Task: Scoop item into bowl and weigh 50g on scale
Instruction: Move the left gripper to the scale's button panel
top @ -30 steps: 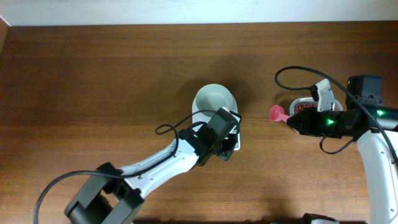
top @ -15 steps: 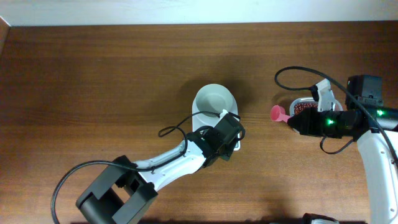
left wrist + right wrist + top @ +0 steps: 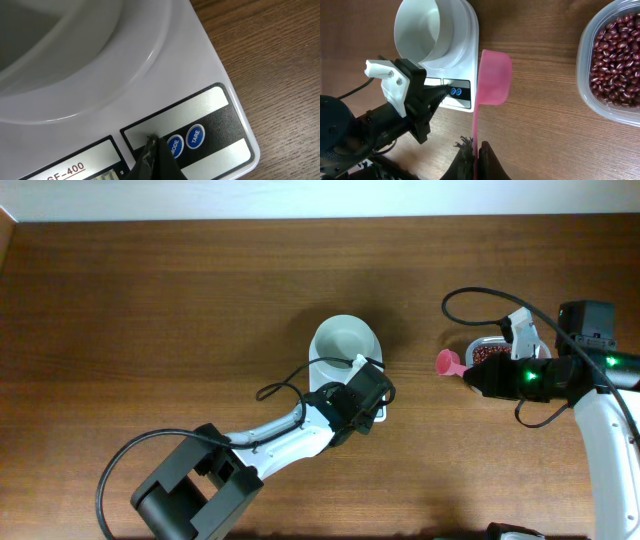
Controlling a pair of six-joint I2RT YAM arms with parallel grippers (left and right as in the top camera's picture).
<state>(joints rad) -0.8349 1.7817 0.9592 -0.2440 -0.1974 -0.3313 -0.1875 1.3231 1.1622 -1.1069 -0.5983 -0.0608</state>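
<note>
The white bowl stands empty on the white scale. My left gripper is shut, and its tip rests on the scale's front panel just left of the blue MODE button and TARE button. From the right wrist view the left gripper points at those buttons. My right gripper is shut on the handle of an empty pink scoop, held above the table between the scale and a clear tub of red-brown beans.
The clear tub sits at the right, partly under my right arm. The left arm's black cable loops beside the scale. A pale wall edge runs along the table's far side.
The left arm has come down a little, bringing its tip onto the scale's front panel. The right arm and scoop have stayed put.
</note>
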